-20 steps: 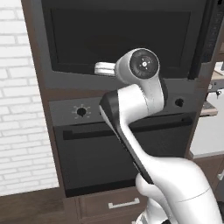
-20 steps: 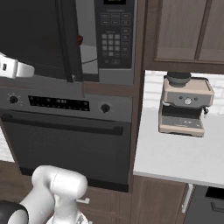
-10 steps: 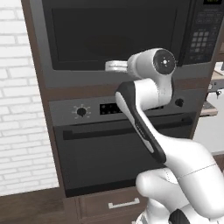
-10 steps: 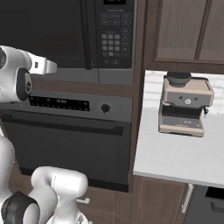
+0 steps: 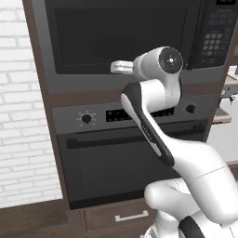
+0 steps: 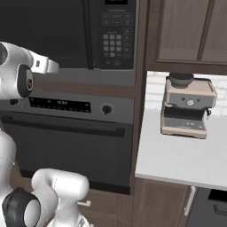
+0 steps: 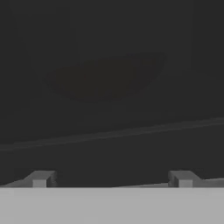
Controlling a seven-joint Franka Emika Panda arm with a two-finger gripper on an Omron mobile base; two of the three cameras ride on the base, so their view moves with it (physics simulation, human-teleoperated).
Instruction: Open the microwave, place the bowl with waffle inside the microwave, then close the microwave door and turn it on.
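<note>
The microwave [image 5: 121, 69] is built into the wall unit, with its black keypad [image 5: 216, 42] [image 6: 113, 42] on the right. The microwave door [image 5: 121, 37] [image 6: 44, 31], wide dark glass in a grey frame, lies flush and shut. My gripper [image 5: 118, 67] [image 6: 46, 65] [image 7: 111, 179] points at the door's lower edge, close to the glass. Its fingertips [image 7: 39, 178] stand wide apart, open, with nothing between them. In the hand view a dim bowl-shaped outline [image 7: 109, 81] shows behind the glass; no waffle can be made out.
Below the microwave is a dark oven with a round knob [image 5: 86, 118] and a long bar handle [image 5: 135, 135]. A coffee machine [image 6: 186, 106] stands on the white counter [image 6: 177, 164] to the right. A white brick wall [image 5: 18, 116] is on the left.
The microwave door was ajar a second ago and is now flush shut. My hand moved in toward the microwave with it, then stayed nearly still.
</note>
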